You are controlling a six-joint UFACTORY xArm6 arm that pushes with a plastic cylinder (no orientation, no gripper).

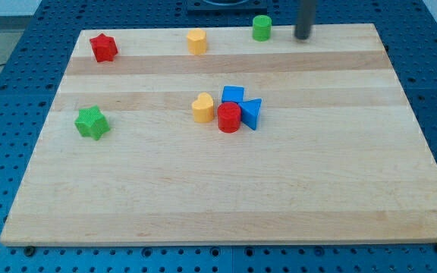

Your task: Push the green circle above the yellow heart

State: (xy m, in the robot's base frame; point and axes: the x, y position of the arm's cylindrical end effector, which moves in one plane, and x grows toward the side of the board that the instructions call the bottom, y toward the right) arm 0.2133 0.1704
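Note:
The green circle [262, 27] stands at the top edge of the wooden board, right of centre. The yellow heart [202, 108] lies near the board's middle, well below and to the left of the green circle. My tip [303, 36] is at the top edge, a short way to the right of the green circle and not touching it. The rod rises out of the view's top.
A red cylinder [229, 117] touches the yellow heart's right side, with a blue block [233, 95] and a blue triangle [252, 113] against it. A yellow hexagon [196, 42] sits top centre, a red star [103, 47] top left, a green star [92, 123] at the left.

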